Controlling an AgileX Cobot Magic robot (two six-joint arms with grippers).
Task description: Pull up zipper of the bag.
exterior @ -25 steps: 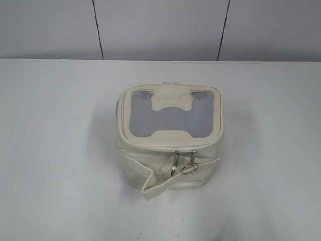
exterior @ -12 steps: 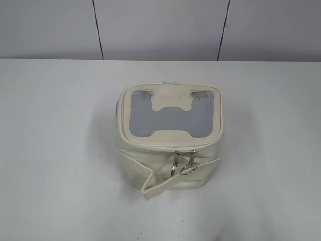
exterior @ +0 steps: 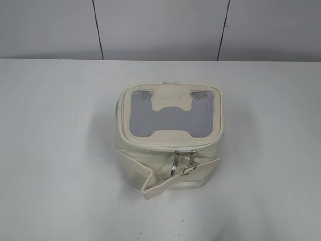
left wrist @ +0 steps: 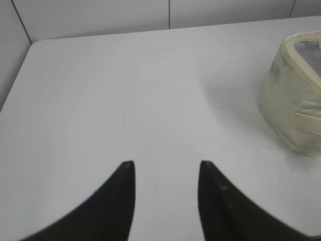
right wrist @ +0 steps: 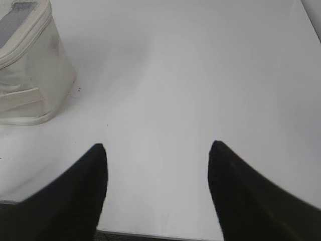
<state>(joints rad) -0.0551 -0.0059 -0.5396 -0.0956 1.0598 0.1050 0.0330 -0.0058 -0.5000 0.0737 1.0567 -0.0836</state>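
The cream-white boxy bag (exterior: 168, 173) stands in the middle of the table, with a grey ribbed panel on its top and a cream strap across its front. The zipper (exterior: 170, 146) runs round the top rim. Its two silver sliders with ring pulls (exterior: 183, 163) hang side by side at the front. Neither gripper shows in the exterior view. My left gripper (left wrist: 166, 165) is open and empty over bare table, with the bag (left wrist: 293, 93) at its right. My right gripper (right wrist: 156, 148) is open and empty near the table's front edge, with the bag (right wrist: 30, 75) at its upper left.
The white table (exterior: 55, 150) ends at a grey panelled wall (exterior: 160, 27) at the back. The table's front edge shows at the bottom of the right wrist view (right wrist: 150, 235).
The right ring pull has swung slightly and hangs a little lower against the strap. The bag has not moved.
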